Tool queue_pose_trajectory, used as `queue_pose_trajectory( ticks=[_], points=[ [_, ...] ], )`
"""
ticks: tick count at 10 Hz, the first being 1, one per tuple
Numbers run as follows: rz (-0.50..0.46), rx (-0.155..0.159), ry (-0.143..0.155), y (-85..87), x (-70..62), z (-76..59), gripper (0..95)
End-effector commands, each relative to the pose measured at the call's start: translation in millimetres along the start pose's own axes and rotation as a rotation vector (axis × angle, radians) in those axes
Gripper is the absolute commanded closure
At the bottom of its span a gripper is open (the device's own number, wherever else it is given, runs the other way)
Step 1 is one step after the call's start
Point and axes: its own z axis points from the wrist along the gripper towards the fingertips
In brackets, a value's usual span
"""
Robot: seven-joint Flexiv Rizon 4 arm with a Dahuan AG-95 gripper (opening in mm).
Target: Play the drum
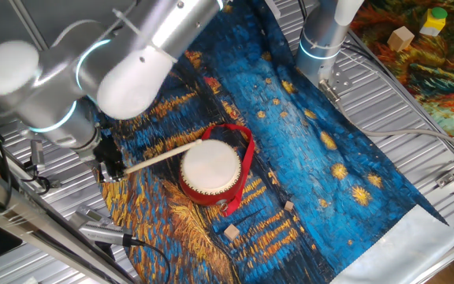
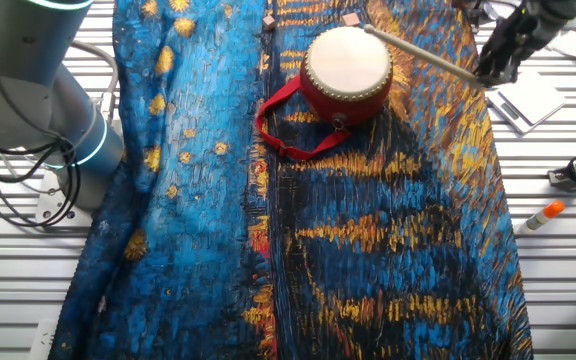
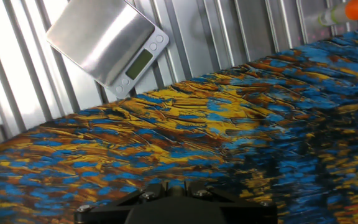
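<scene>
The drum (image 1: pixel 210 170) is small and round, with a red body, a cream skin top and a red ribbon strap (image 1: pixel 247 158). It stands on the painted blue and yellow cloth (image 1: pixel 314 150). It also shows in the other fixed view (image 2: pixel 346 70). My gripper (image 1: pixel 110 169) is shut on the thin wooden stick (image 1: pixel 164 155) at its left end. The stick's far tip is in the air above the drum. In the other fixed view the gripper (image 2: pixel 496 58) holds the stick (image 2: pixel 418 52) to the drum's right. The hand view shows cloth and the gripper base; drum and stick are out of view there.
Small wooden blocks (image 1: pixel 231 232) lie on the cloth near the drum. A silver kitchen scale (image 3: pixel 107 43) sits on the slatted metal table beside the cloth. An orange-capped marker (image 2: pixel 540 217) lies on the table. A second arm base (image 1: pixel 321 39) stands behind.
</scene>
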Motion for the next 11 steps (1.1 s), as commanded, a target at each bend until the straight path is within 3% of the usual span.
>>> queue_pose_trajectory(
  ticks=[1, 2, 3, 6, 11],
  points=[
    [0.001, -0.026, -0.106, 4.4, -1.0, 1.3, 95.0],
    [-0.006, -0.03, -0.142, 6.7, -2.9, 2.4, 95.0],
    [-0.024, -0.038, -0.197, 8.3, -4.8, 3.8, 95.0],
    [-0.054, -0.04, -0.288, 8.7, -6.4, 4.9, 95.0],
    [-0.049, -0.031, -0.307, 6.9, -9.8, 7.9, 95.0]
  ],
)
